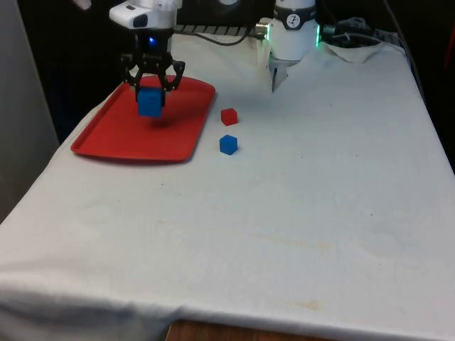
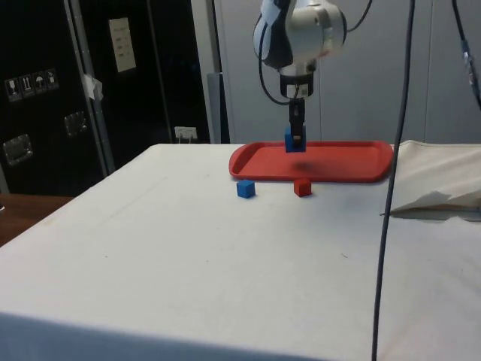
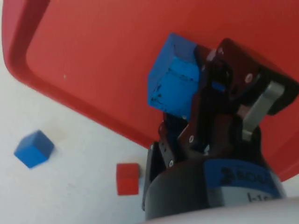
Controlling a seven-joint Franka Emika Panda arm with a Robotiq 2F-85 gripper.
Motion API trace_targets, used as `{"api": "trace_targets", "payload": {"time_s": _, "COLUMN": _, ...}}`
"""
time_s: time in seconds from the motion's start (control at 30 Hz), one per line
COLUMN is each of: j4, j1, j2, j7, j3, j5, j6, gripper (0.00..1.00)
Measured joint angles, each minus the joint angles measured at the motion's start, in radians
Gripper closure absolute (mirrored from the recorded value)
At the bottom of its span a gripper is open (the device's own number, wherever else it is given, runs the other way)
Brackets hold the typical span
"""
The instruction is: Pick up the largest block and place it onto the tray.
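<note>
Large blue block hangs clamped between the fingers of the gripper, above the red tray; in the front view a shadow lies on the tray floor under it, so I judge it is apart from the surface, not yet set down; side view agrees, block over the tray's middle; the claw is closed on the block, gripped on two opposite faces, which keeps the cube square and lets it drop flat when released.

Two smaller cubes sit on the white cloth just off the tray's edge on the front view's right; small red block farther from the camera, small blue block nearer; near each other but apart, neither touching the tray; left there presumably because the task wants only the largest.

Materials: tray looks like smooth moulded plastic, raised rolled rim, rounded corners, faint sheen; blocks are matt, sharp-edged cubes; in the wrist view the held block shows dark scuff marks on one face; cloth is soft, lightly creased, with a few faint stains.

Judgement: carry is essentially done; lowering and opening remain; tray floor is flat and the rim is well clear, so little risk of the block tipping.
</note>
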State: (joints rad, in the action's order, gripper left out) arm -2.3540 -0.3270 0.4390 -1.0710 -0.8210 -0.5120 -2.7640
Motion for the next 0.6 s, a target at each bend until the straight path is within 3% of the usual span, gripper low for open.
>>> {"api": "trace_targets", "payload": {"time_s": 0.27, "j4": 0.059, "j1": 0.022, "j2": 0.078, "j7": -0.175, "j3": -0.003, "j5": -0.211, "j6": 0.069, "gripper": 1.0}}
{"api": "trace_targets", "payload": {"time_s": 0.5, "j4": 0.084, "j1": 0.03, "j2": 0.113, "j7": -0.262, "j3": -0.013, "j5": -0.315, "j6": 0.123, "gripper": 1.0}}
{"api": "trace_targets", "payload": {"time_s": 0.6, "j4": 0.089, "j1": 0.03, "j2": 0.124, "j7": -0.272, "j3": -0.013, "j5": -0.332, "j6": 0.133, "gripper": 1.0}}
